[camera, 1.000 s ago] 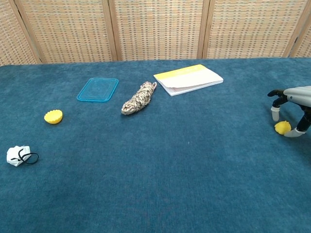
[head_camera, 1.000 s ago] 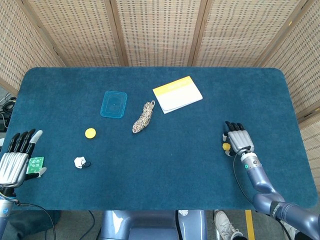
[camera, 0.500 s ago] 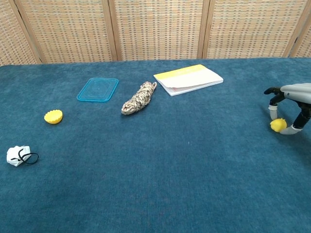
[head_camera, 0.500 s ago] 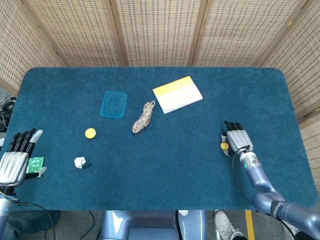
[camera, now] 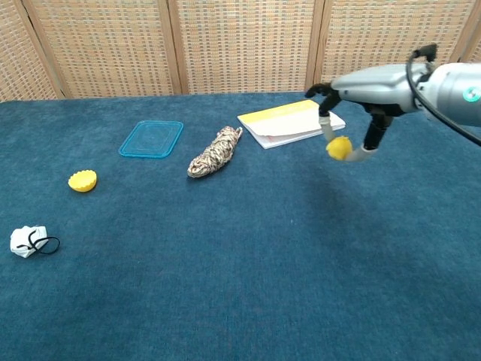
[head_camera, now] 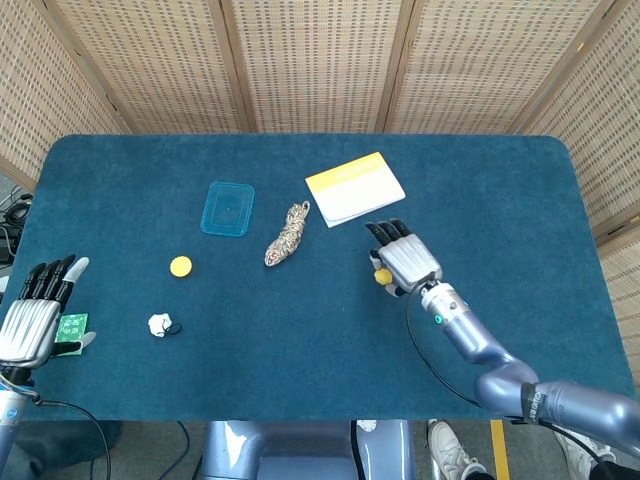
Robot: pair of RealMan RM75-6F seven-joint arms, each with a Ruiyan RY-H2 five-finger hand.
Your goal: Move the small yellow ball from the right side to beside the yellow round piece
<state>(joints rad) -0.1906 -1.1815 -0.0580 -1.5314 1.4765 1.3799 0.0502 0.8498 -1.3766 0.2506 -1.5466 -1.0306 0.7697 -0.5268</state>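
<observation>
My right hand (head_camera: 403, 259) (camera: 359, 94) pinches the small yellow ball (head_camera: 382, 277) (camera: 339, 148) between thumb and a finger and carries it above the cloth, right of the table's middle. The yellow round piece (head_camera: 180, 266) (camera: 83, 181) lies flat on the left part of the blue cloth, far from the ball. At the left table edge my left hand (head_camera: 35, 312) hovers with its fingers spread and nothing in it; the chest view does not show it.
A blue plastic lid (head_camera: 228, 208) (camera: 151, 139), a coiled rope bundle (head_camera: 287, 234) (camera: 213, 153) and a yellow-and-white notebook (head_camera: 354, 188) (camera: 291, 122) lie across the back middle. A white crumpled scrap with a black band (head_camera: 161, 325) (camera: 28, 241) sits near the yellow piece. A green card (head_camera: 70, 329) lies under my left hand.
My right hand lifted the ball off the cloth at the right side and carried it left and up, toward the table's middle. The left hand stayed put.
</observation>
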